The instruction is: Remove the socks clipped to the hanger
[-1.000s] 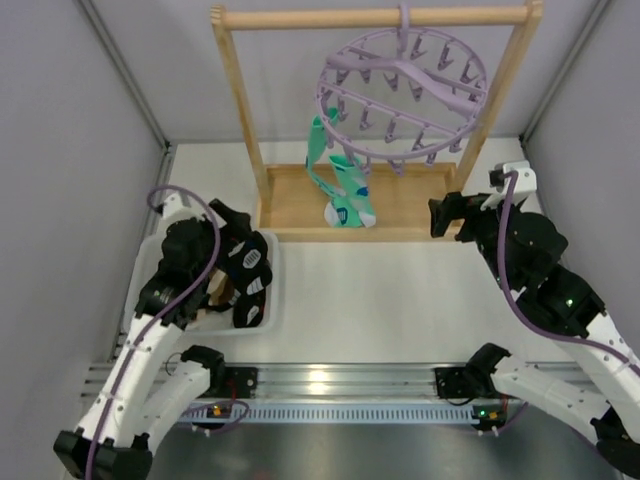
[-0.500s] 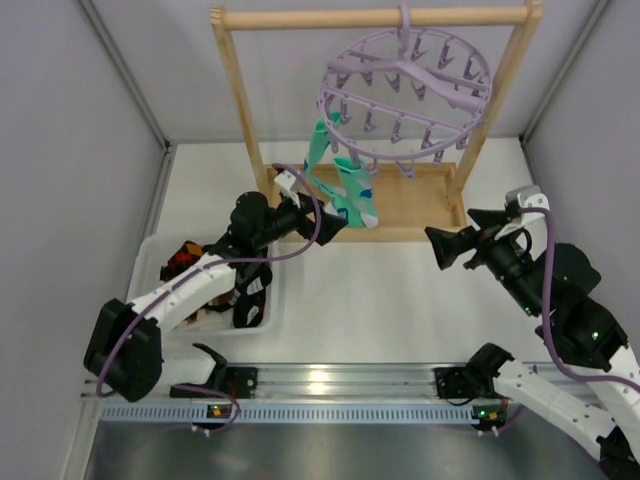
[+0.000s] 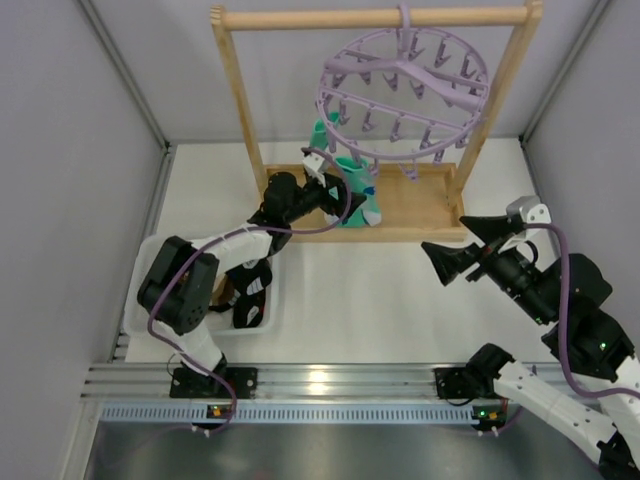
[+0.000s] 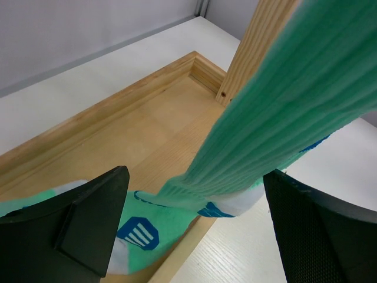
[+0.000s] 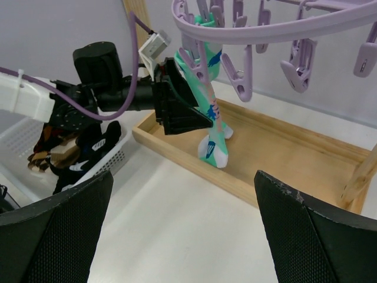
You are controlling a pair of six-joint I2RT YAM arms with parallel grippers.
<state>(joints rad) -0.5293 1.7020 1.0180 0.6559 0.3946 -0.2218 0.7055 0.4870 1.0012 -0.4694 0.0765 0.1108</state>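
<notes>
Hanging from the rail of the pale wooden rack frame [image 3: 240, 100], the round lavender plastic hanger [image 3: 398, 64] carries two mint-green socks with blue patches [image 3: 322, 138] at its near-left rim, the toes hanging free above the flat wooden base tray [image 3: 420, 200]; the left pincer [image 3: 335, 190] reaches in low to meet the socks, while the right pincer [image 3: 437, 262] hovers over the white tabletop [image 3: 360, 300], well apart; a white plastic basket [image 3: 270, 312] beside the left arm holds dark socks [image 3: 248, 290], likely those already taken off.

Left wrist view: the left pincer [image 4: 194, 183] is spread with a ribbed sock [image 4: 277, 118] running between its jaws, not yet pinched; the base tray [image 4: 135, 130] lies well below, and a rack post [image 4: 259, 47] stands well beyond, so neither hinders closing here.

Right wrist view: the right pincer [image 5: 184, 177] is spread and holds nothing; it faces the socks [image 5: 206, 100], which pegs grip at the top; empty lavender clip pegs [image 5: 294, 65] dangle around the hanger [image 5: 265, 29] and could snag a rising arm; the left pincer [image 5: 177, 112] occupies the socks' near side.
</notes>
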